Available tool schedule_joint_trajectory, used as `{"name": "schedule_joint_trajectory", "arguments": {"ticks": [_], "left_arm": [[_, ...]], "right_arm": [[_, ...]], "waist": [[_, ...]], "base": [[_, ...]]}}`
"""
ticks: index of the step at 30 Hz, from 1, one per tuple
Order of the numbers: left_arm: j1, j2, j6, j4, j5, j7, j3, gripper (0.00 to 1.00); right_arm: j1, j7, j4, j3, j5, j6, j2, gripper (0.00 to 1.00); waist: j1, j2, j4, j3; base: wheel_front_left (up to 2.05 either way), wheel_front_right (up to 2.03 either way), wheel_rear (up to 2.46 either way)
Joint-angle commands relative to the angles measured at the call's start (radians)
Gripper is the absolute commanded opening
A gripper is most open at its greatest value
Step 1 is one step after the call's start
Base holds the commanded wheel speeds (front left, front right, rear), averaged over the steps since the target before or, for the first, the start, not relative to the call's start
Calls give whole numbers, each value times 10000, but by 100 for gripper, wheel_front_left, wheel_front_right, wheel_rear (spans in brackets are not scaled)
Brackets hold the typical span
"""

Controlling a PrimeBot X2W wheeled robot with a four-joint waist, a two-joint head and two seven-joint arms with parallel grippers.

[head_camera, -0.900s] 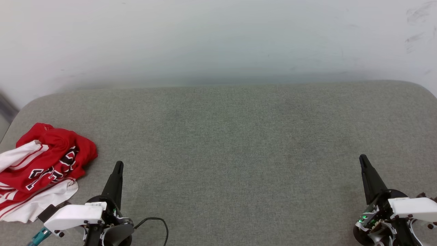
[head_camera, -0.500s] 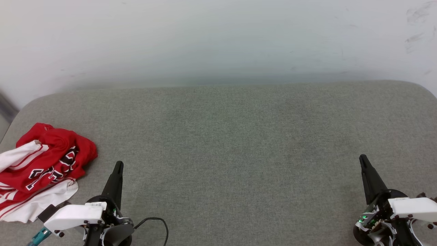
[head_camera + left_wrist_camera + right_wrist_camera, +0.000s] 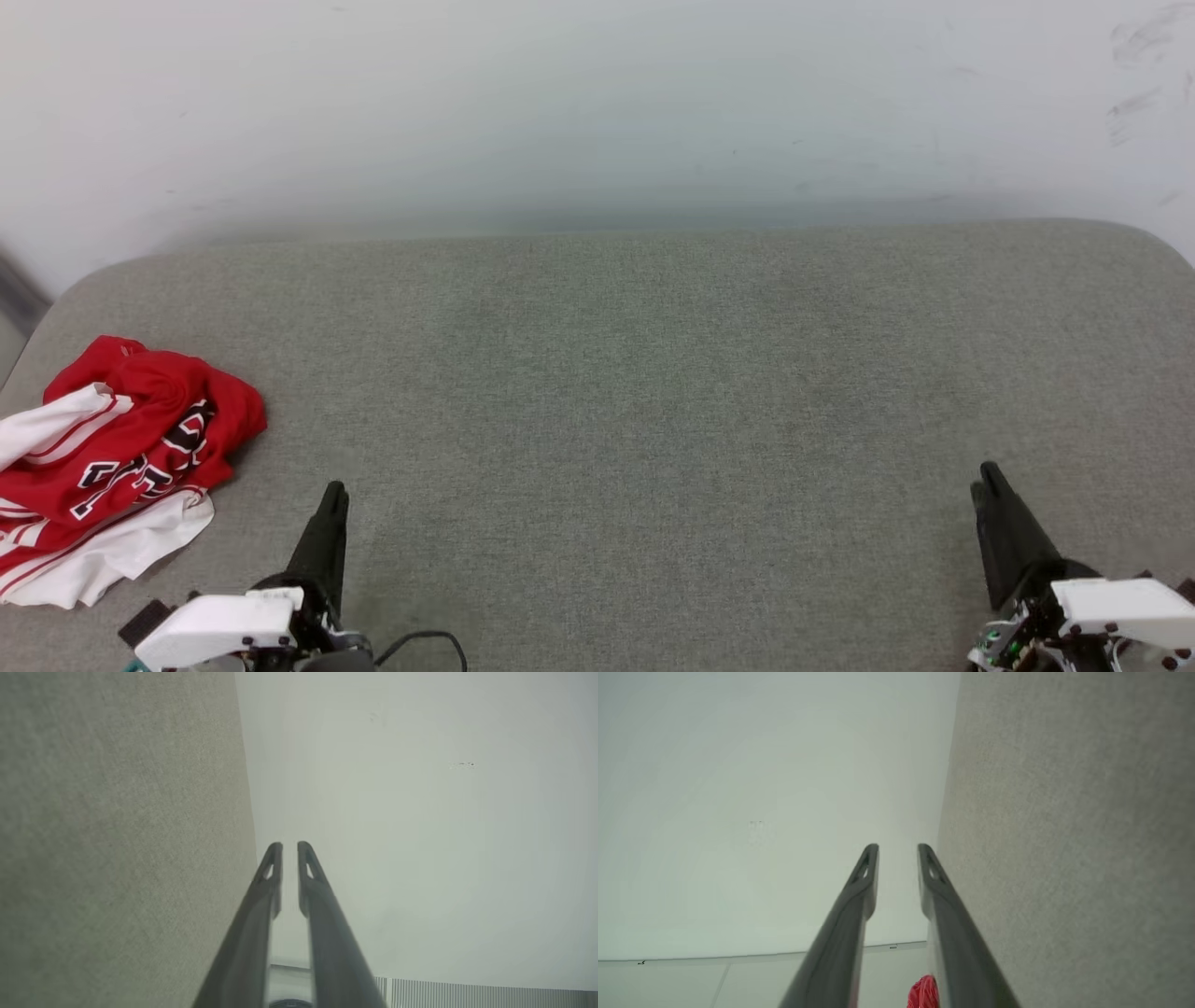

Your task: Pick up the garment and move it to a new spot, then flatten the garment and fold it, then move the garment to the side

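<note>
Garment [image 3: 121, 448] first, at the far left of the head view: a red jersey shirt with white sleeves. It lies crumpled on the grey fabric-covered worktop [image 3: 653, 392] near its left end, and the picture's left edge cuts part of it off. The heap's long axis runs on a slant, from the white cloth at the near left up to the red bunch at the far right. The black, white-outlined lettering tilts the same way, rising to the right.

Just beside the heap to its right, and apart from it, the left gripper [image 3: 333, 495] points away from the robot, toward the pale wall [image 3: 597, 112]. A dark cable [image 3: 420, 642] loops at its base. The head view sees this gripper edge-on. The left wrist view shows its fingers [image 3: 322, 914] drawn nearly together with a thin slit between the tips, holding nothing.

At the lower right the right gripper [image 3: 985, 478] points the same way, well apart from the shirt. Its wrist view shows the fingers [image 3: 952, 924] parted by a narrow gap, a little wider than the left pair's, and empty. That view also catches a small red scrap of the shirt at its bottom edge, between the fingers.
</note>
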Motion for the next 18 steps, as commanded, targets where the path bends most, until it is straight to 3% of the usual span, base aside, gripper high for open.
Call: {"name": "schedule_joint_trajectory", "arguments": {"ticks": [1,2,3,18], "left_arm": [[-62,6,-1,-154,25,-82,-24,100],[-50,7,-1,-199,48,-135,-32,100],[-45,11,43,-368,1053,-538,226,100],[38,17,960,-1485,4174,-1158,-135,100]], "right_arm": [[-52,-88,-113,18,-51,0,1,100],[-39,-141,-132,19,-89,0,1,100],[44,-545,-396,-96,-1069,0,3,100],[202,-1167,-1346,-168,-4091,0,7,100]], "waist": [[0,0,0,2],[0,0,0,4],[0,0,-2,24],[0,0,19,86]], "base": [[0,0,0],[0,0,0],[0,0,0],[0,0,0]]}}
